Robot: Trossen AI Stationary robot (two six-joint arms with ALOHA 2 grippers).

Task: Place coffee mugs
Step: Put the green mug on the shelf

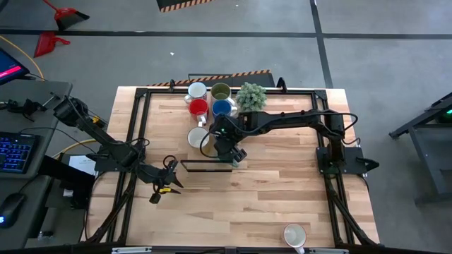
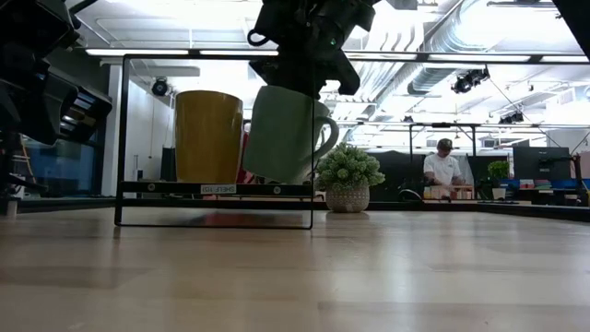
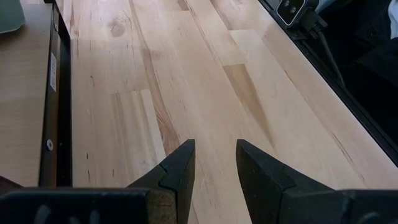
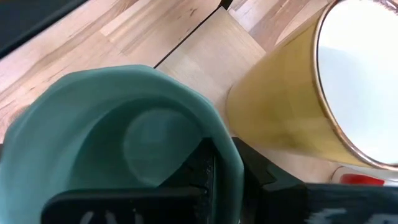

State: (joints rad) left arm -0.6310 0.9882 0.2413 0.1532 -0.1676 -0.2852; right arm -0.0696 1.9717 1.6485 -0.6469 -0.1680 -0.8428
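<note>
While the right end effector (image 4: pixel 214 171) is pinching the rim of the teal mug (image 4: pixel 124 143) between its closed fingers, it is holding that mug clear of the tabletop (image 1: pixel 268 197), over the thin black frame (image 2: pixel 214 189) near the middle. The step in hand looks like the placing of this mug just beside the mustard-yellow mug (image 2: pixel 208 136), which is already standing at the frame. The next move probably calls for a straight, gentle lowering, keeping the teal wall off its neighbour, with the fingers parting only once the base is resting flat.

The teal mug is looking glazed and faceted, with a curved loop handle; the yellow one is cylindrical with a pale inside. More mugs, white (image 1: pixel 197 90), red (image 1: pixel 198 107), olive (image 1: pixel 221 91) and blue (image 1: pixel 222 108), are clustering at the far edge by a small potted plant (image 1: pixel 251 96), and another white mug (image 1: pixel 294 234) is sitting alone at the near edge. The tabletop is pale planked wood with visible grain.

The left end effector (image 3: pixel 211 171) is waiting low over bare wood, fingers slightly apart and empty.
</note>
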